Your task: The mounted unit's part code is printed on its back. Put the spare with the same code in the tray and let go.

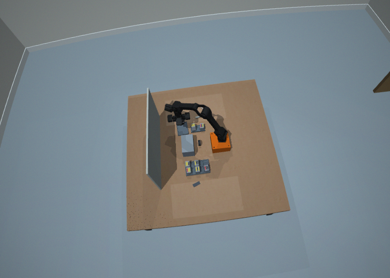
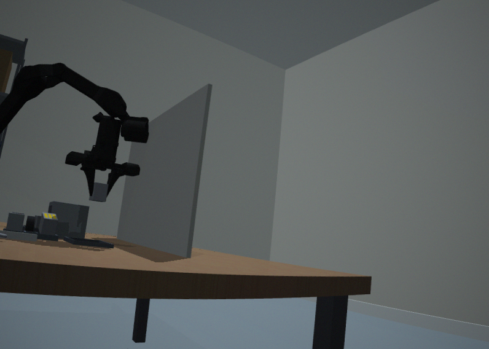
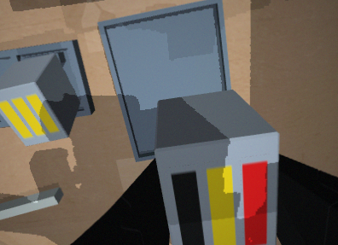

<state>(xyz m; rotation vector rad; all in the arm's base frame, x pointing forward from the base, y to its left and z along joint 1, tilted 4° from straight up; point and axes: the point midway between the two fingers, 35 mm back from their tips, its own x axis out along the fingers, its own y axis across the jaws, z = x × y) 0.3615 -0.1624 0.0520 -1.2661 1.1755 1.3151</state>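
My gripper (image 1: 179,121) (image 2: 98,193) is shut on a grey spare block. The block (image 2: 101,188) (image 3: 222,144) shows black, yellow and red stripes in the wrist view and hangs well above the table. The tray (image 1: 182,133) (image 2: 88,243) (image 3: 120,93) is shallow, blue-grey and empty; in the wrist view it lies beyond the block, which covers its near right corner. A large grey box (image 1: 187,142) (image 2: 75,220), perhaps the mounted unit, stands beside the tray with a black round part (image 1: 199,142) on one side. No code on its back is readable.
An upright grey panel (image 1: 154,139) (image 2: 169,179) stands beyond the tray. A small rack (image 1: 198,130) (image 3: 86,97) beside the tray holds a yellow-striped spare (image 1: 193,127) (image 3: 34,119) and another spare (image 1: 202,126). A larger rack (image 1: 205,162) holds several spares. A pale bar (image 3: 32,205) lies nearby.
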